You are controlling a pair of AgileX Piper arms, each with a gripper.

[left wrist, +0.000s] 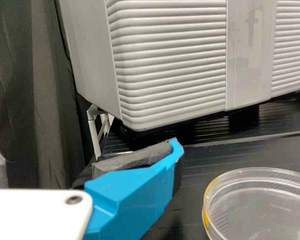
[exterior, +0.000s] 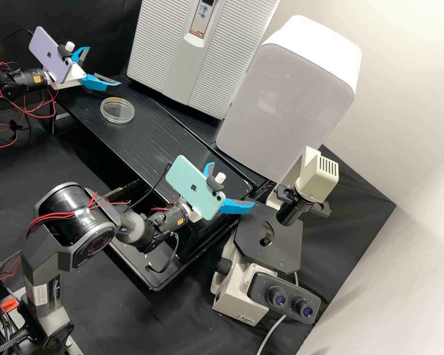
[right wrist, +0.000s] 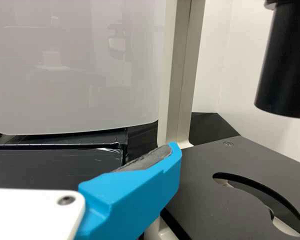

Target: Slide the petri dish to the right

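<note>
With my left tool (exterior: 103,66) wide open and empty near the petri dish (exterior: 117,109), I fear a too high push tips it.

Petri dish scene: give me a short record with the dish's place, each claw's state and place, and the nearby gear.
Petri dish: flat on the black bench, nothing gripping it
Left claw: open, empty, beside the dish, not touching it
Right claw: open, empty, beside the microscope stage, away from the dish
Behind the dish: ribbed white machine
Slide: not yet begun
</note>
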